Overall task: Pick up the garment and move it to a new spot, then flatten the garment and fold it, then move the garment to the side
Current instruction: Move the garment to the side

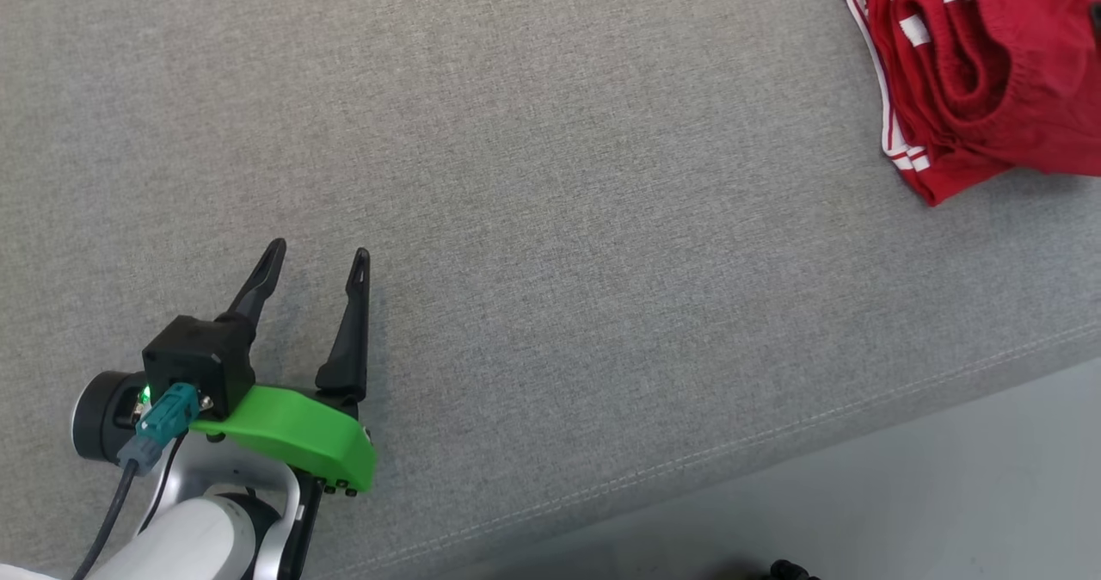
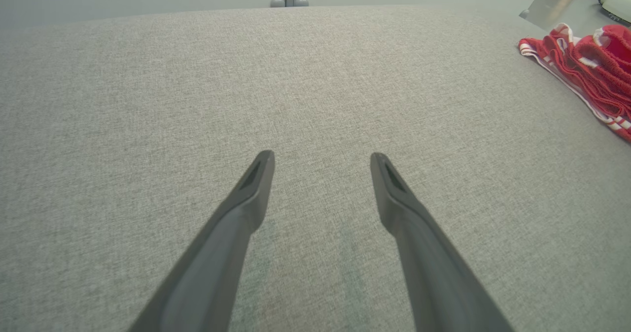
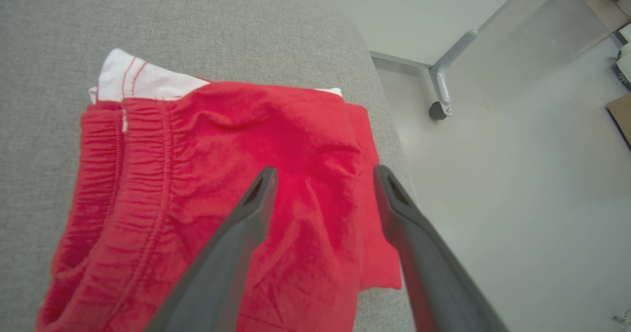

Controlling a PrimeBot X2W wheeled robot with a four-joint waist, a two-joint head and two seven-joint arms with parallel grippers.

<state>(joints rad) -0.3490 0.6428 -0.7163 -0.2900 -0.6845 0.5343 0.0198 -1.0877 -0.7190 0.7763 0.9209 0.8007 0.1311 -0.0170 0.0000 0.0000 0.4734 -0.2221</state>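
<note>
Lab-like test space, grey fabric-covered table (image 1: 550,175), pale smooth floor (image 3: 517,199), metal frame leg (image 3: 440,85)

We see bright, even, diffuse light in all three views. Shadows are faint: one soft patch lies on the cushion (image 2: 315,100) between the left pincer's (image 2: 322,157) fingers (image 2: 222,253). Both wrist views bow at the edges, and the fingers blur toward the bottom.

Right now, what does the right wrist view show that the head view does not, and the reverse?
Right wrist view: the right gripper, open over the red garment, and a metal leg on the floor. Head view: the left gripper, open over the grey cushion. Shared: the red garment on the grey cushion.
</note>
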